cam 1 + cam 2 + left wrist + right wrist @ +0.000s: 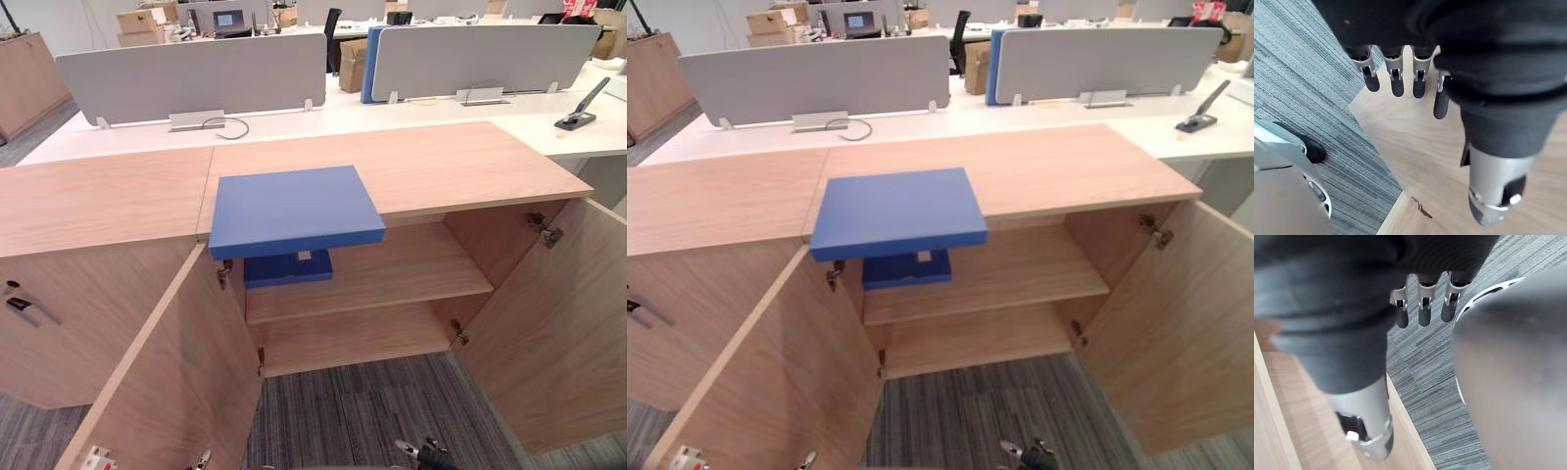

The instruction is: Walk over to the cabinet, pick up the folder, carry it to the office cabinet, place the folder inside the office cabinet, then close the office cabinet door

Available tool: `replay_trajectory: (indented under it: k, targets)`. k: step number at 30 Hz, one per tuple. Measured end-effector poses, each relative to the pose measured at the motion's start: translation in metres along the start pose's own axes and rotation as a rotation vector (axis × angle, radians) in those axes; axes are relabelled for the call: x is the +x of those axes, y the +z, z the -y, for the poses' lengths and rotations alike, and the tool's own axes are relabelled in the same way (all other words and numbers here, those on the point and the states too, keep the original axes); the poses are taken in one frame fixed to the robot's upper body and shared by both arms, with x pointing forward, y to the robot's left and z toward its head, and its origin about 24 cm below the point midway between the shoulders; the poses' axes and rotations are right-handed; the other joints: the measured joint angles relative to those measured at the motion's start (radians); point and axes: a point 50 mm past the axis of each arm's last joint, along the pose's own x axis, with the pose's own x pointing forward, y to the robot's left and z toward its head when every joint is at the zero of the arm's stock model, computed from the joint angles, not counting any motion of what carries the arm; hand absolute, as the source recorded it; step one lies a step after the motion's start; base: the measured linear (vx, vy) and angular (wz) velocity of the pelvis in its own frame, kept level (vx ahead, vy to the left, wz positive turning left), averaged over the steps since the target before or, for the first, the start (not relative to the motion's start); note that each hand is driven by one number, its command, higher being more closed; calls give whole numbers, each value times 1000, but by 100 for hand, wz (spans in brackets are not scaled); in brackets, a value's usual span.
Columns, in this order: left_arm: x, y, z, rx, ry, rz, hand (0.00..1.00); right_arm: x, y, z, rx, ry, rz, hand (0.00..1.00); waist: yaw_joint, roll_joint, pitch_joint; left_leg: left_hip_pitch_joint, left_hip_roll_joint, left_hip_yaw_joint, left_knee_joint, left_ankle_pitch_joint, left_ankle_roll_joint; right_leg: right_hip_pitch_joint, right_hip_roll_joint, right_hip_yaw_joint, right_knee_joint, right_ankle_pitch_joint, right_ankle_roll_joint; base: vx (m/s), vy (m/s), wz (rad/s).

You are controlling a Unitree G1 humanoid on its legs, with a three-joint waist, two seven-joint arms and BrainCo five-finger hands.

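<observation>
Left eye view: blue folder (296,211) lies flat on the cabinet top (441,162), overhanging its near edge above the shelf (392,266), doors open | left hand (1397,81) and right hand (1424,313) hang low, fingers straight, empty | we judge pick-up is pending | next we must raise a hand to the overhang.

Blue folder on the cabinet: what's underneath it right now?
The folder rests by its rear on the cabinet top; its front overhangs the open compartment. Below, on the upper shelf, lies another blue object, its back part covered by the folder.
</observation>
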Motion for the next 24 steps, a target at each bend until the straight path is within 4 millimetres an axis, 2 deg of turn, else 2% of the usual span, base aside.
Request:
replay_trajectory:
  k: [1,2,3,4,5,6,7,8,10,14,15,16,19,22,24]
  targets:
    - [0,0,2,23,-18,1,0,0,1,0,5,-1,1,0,0,6,5,-2,15,-9,8,2,-3,-3,35,-7,-51,-76,23,94,-109,16]
    - [0,0,5,32,-33,2,0,1,2,0,10,-3,2,0,-3,11,8,-2,37,-17,19,2,-6,-3,72,-7,-119,-114,38,83,-137,19]
    - [0,1,5,32,-40,3,0,1,2,0,9,-2,2,0,-3,12,8,-1,46,-24,23,1,-11,-3,88,-6,-160,-116,41,71,-196,28]
    - [1,3,5,28,-51,10,0,0,1,-1,6,2,0,0,-4,0,8,0,49,-41,34,-1,-30,-1,102,0,-258,-93,39,39,-244,35]
    - [2,7,3,20,-60,21,0,0,-3,-4,4,10,-14,0,-4,-39,13,10,35,-62,37,-6,-55,10,102,15,-312,-60,107,39,-268,30]
    - [1,5,3,9,-64,11,0,0,-3,-2,-2,7,-14,0,0,-27,11,19,40,-66,31,-6,-64,18,106,10,-316,-64,106,44,-243,13]
    - [-1,-3,6,-34,-73,-10,0,0,-1,3,-17,1,-11,0,0,-1,-3,22,68,-68,13,1,-77,25,131,-1,-334,-67,102,52,-218,-3]
    - [-3,-9,9,-90,-79,-25,0,1,2,3,-44,11,-1,0,1,11,-3,33,83,-73,-11,12,-92,31,153,-12,-349,-67,100,44,-197,-1]
    - [-3,-7,12,-148,-95,-18,0,1,3,3,-51,16,0,0,0,12,-4,32,112,-95,-44,30,-116,47,190,-37,-389,-62,92,18,-208,17]
    - [-4,3,18,-232,-142,21,0,0,0,0,-73,33,-13,0,2,-7,-9,28,144,-119,-100,67,-134,56,230,-78,-439,-46,68,59,-130,19]
    - [-7,16,34,-273,-223,78,0,0,-1,0,-72,33,-19,0,2,-9,-11,21,146,-139,-105,71,-137,67,236,-91,-459,-43,69,80,-42,29]
    - [-9,19,38,-279,-243,92,0,0,-1,0,-72,33,-19,0,1,-8,-11,19,146,-143,-105,71,-137,70,237,-96,-464,-42,70,90,-12,34]
    - [-32,55,79,-286,-470,253,0,0,-2,-4,-83,46,-29,0,2,-8,-16,-3,144,-169,-105,70,-137,85,250,-117,-514,-23,72,92,7,17]
    - [-62,91,99,-317,-620,426,0,1,-1,-10,-106,62,-24,0,1,-8,-15,-19,140,-179,-99,62,-126,103,256,-125,-562,4,73,104,49,3]
    - [-77,104,104,-306,-660,506,0,1,-1,-11,-114,64,-26,0,2,-10,-13,-19,131,-190,-88,53,-118,129,252,-135,-587,15,73,66,72,19]
